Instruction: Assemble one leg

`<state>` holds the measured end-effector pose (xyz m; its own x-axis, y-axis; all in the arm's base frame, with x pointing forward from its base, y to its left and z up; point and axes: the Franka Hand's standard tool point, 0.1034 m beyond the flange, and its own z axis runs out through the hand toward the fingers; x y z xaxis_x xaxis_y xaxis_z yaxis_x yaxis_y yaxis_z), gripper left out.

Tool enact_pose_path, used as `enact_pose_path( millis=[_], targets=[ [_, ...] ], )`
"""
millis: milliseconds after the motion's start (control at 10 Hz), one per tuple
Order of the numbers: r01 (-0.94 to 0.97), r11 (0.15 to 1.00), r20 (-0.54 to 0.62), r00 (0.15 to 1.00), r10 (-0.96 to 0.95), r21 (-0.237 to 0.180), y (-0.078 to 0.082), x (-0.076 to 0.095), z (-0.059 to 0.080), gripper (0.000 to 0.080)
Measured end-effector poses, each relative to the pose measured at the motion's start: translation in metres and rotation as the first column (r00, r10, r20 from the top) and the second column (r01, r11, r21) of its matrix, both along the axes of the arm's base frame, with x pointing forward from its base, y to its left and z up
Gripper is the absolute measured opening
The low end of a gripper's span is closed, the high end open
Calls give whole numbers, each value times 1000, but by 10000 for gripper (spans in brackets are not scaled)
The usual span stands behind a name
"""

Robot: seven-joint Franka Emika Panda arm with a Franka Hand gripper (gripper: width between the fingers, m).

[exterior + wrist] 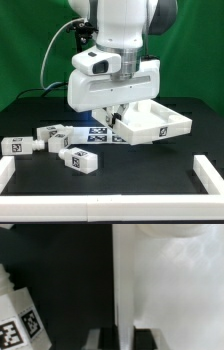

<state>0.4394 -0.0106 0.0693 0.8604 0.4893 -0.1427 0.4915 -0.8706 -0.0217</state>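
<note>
Several tagged blocks lie loose beside the square tray, all off its side toward the exterior view's left. The leg I'm watching sits well apart from the tray, untouched. My gripper hangs at the middle of the tray's side nearest those blocks. In the wrist view its fingers seem to straddle the tray's rim, clamped on it. The risk, as I judge it: a shallow hold lets the tray swivel or slip and sweep into the blocks.
</note>
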Motion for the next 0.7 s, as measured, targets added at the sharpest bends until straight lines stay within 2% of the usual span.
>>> enact_pose_path(
  millis=[100, 300, 400, 500, 700],
  targets=[
    [3, 1000, 2, 1000, -3, 0, -1, 0, 1, 52],
    [274, 962, 1, 962, -274, -12, -17, 6, 19, 52],
    [376, 926, -47, 925, -377, -44, -17, 10, 21, 52],
    [397, 916, -42, 916, -400, -51, -15, 20, 21, 52],
    [386, 921, -45, 921, -388, -49, -14, 18, 19, 52]
  ],
)
